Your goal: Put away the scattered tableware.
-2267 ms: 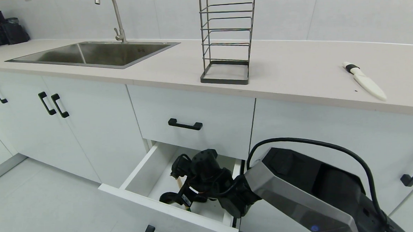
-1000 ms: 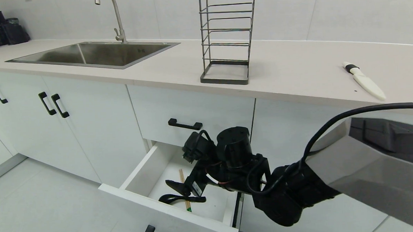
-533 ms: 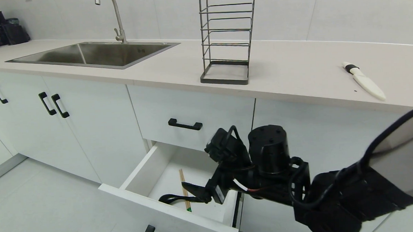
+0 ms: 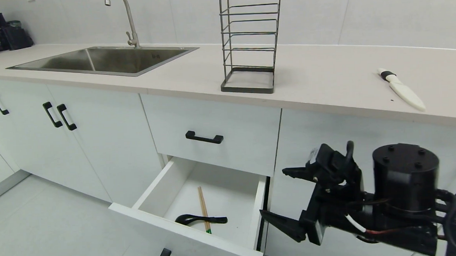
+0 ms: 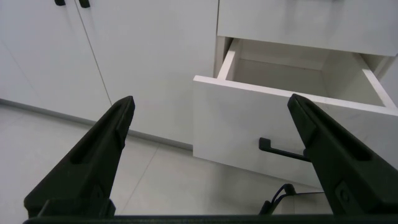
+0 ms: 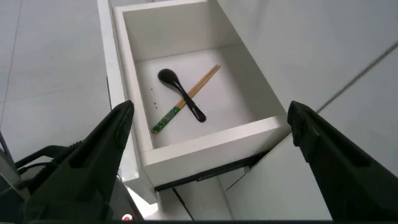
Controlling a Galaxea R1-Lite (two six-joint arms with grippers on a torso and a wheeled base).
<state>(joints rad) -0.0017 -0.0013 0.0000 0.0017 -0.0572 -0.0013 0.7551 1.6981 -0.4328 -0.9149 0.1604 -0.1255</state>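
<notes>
A long pale bench point(image 4: 325, 71) is seen running over white cupboards. A steel sink point(image 4: 102, 60) is set into its left part, with a tap point(image 4: 125, 17) at the back edge. Below the bench's middle, a lower drawer point(image 4: 148, 195) is pulled out, under a shut drawer with a black handle point(image 4: 204, 137). A tall dark wire rack point(image 4: 249, 42) is stood upright at the middle of the bench, right of the sink.

The right gripper point(image 4: 274, 193) is held in front of the cupboard, just right of the open drawer's right wall; its jaws are spread wide and nothing is gripped. The left gripper point(image 5: 211, 102) is held low, facing the drawer's front panel, its jaws likewise spread apart with nothing between them.

A white knife point(image 4: 401, 89) with a black band is laid near the bench's right end, close to the front edge. Inside the drawer, towards its front wall, a black spoon point(image 4: 201, 219) is laid across a wooden chopstick point(image 4: 203, 204) with a green end, the two touching. Whether that is one stick or a pair pressed together cannot be told.
</notes>
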